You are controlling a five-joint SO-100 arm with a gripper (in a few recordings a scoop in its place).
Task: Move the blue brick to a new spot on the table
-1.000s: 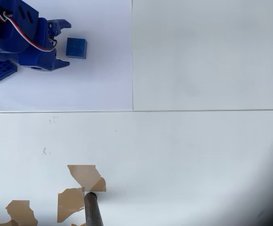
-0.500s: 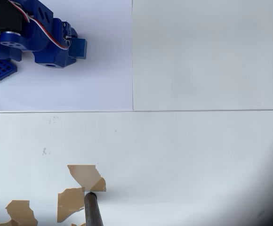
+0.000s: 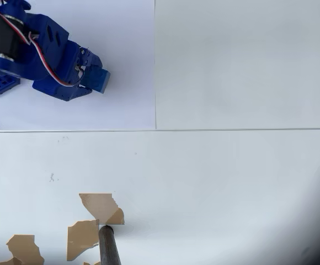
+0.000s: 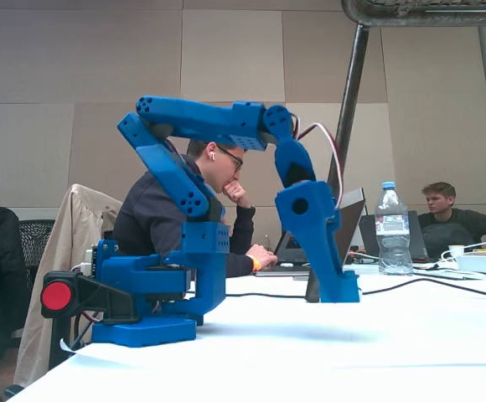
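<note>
Where the white paper sheet (image 3: 121, 105) covers the upper left of the large flat white table (image 3: 232, 182) in the overhead view, we note the blue two-finger gripper (image 3: 88, 77) clamped on the small square blue plastic brick (image 3: 99, 79). Brick sits tilted between the fingers. Fixed view: gripper (image 4: 339, 289) points down, tip at or just above the tabletop (image 4: 310, 360); contact unclear. We read no writing; the clear plastic bottle (image 4: 392, 228) label is illegible.
</note>
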